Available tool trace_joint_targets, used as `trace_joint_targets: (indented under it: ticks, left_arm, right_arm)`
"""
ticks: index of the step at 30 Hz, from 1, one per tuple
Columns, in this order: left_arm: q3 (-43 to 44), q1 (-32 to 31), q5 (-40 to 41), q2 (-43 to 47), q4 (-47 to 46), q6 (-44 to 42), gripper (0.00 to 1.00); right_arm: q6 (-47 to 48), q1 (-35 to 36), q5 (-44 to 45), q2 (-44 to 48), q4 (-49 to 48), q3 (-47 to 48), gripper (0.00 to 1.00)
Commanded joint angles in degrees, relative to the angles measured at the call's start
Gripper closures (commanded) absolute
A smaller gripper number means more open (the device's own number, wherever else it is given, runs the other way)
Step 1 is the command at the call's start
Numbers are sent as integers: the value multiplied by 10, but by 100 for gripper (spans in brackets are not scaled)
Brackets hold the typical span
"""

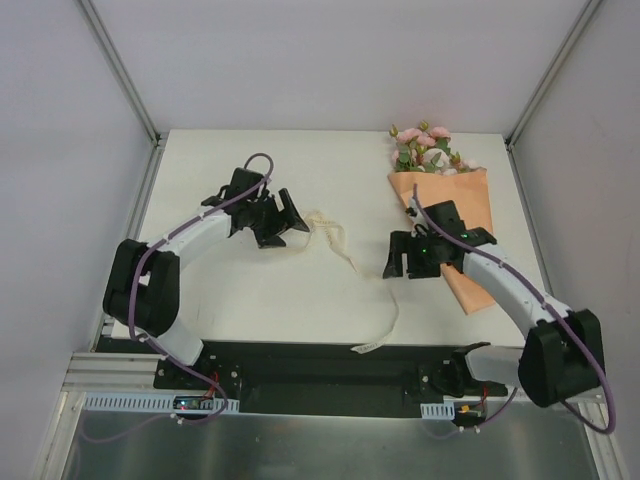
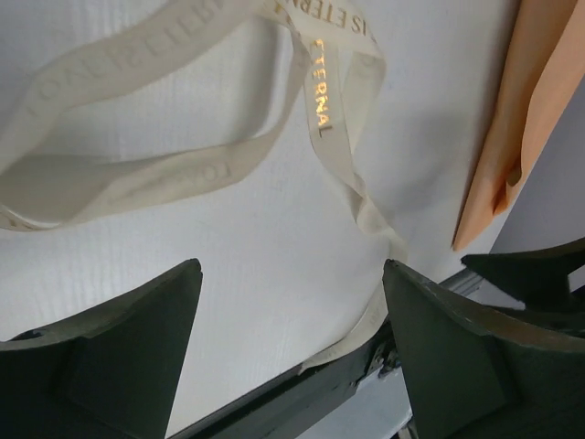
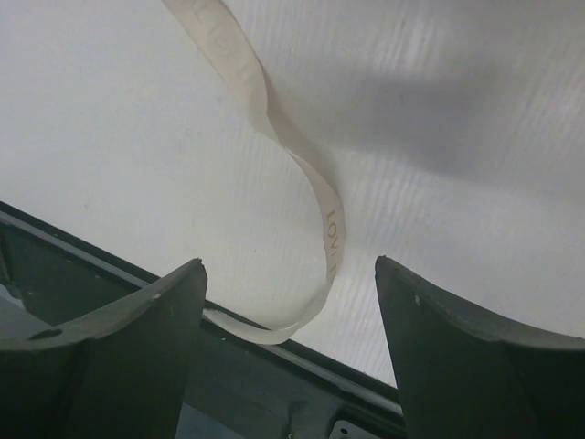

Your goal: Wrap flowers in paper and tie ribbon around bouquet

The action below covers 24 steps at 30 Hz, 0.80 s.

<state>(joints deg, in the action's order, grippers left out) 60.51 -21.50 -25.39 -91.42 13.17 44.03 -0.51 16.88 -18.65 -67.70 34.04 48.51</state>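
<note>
**A:** Top external first. The bouquet [image 1: 447, 200] lies at the far right of the worktop [image 1: 250, 290]. The pink flowers [image 1: 425, 148] point to the far edge and the tip of the peach paper [image 1: 455, 195] points to the near edge. The right arm [image 1: 500, 280] crosses over the cone.

**B:** Ribbon?

**A:** The ribbon [image 1: 335, 232] is loose on the worktop, not around the bouquet. It starts just beside the left jaws, squiggles right, then runs down to the near edge.

**B:** Jaws?

**A:** Left jaws are open and hold nothing. In the left wrist view the fingers [image 2: 110, 357] are spread over the worktop. The ribbon [image 2: 320, 119] loops beyond them, and its gold lettering is readable in this view. The paper tip [image 2: 498, 183] shows at the right.

**B:** Right side?

**A:** Right jaws are open too, just left of the cone. In the right wrist view the fingers [image 3: 457, 347] are wide apart. The ribbon [image 3: 302, 174] lies on the worktop between them and curls over the near edge, ungripped. Only the top view shows the flowers.
</note>
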Motion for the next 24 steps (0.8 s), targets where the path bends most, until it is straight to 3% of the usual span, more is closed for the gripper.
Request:
trace_joint_targets:
  ticks: [1, 3, 7, 11, 17, 24]
  left_arm:
    - [17, 47, -5, -23, 3, -2, 19]
    - [62, 56, -14, -47, 12, -50, 18]
    - [171, 55, -21, -140, 132, -138, 21]
    - [186, 55, 36, -155, 175, -190, 23]
    - [154, 62, 53, -126, 143, -158, 23]
    - [206, 107, 88, -204, 141, -41, 32]
  right_arm:
    - [24, 71, 82, -79, -21, 46, 22]
    - [28, 102, 124, -136, -6, 62, 22]
    - [29, 143, 215, -207, 18, 96, 23]
    - [24, 147, 205, -230, 6, 84, 26]
    - [8, 162, 194, -255, -22, 53, 50]
    - [-19, 167, 207, -236, -41, 34, 78]
